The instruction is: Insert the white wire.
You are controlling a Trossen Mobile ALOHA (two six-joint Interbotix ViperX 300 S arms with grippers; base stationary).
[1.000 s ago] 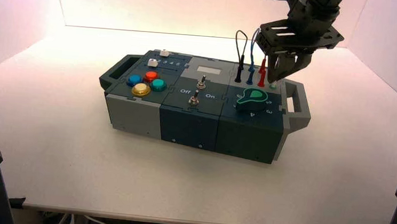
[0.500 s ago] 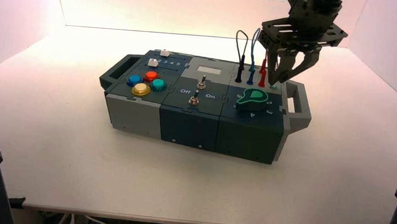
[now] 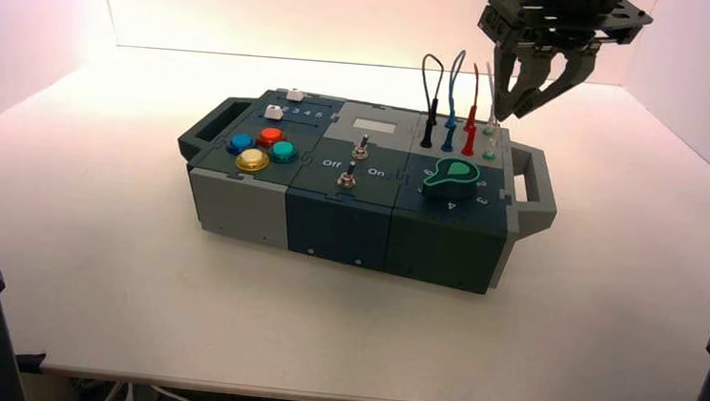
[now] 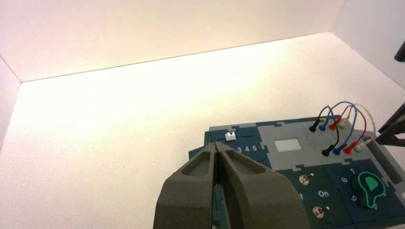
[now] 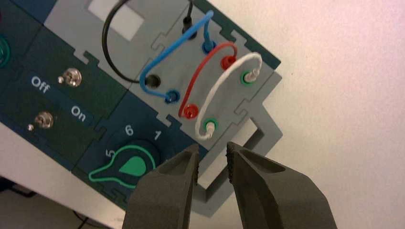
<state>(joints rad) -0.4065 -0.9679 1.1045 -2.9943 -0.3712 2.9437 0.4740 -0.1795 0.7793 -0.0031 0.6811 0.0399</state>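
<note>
Looks like you've got robot test booth there, lab-type setup. Pale worktop walled in by plain bright panels, custom box of switches, knob and jumper wires sitting on it, loose cables under your front edge.

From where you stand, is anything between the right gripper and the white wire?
Nothing visible: the open right gripper hangs beside the white wire, whose two ends sit in the green-ringed sockets; the red wire lies on its far side.
</note>
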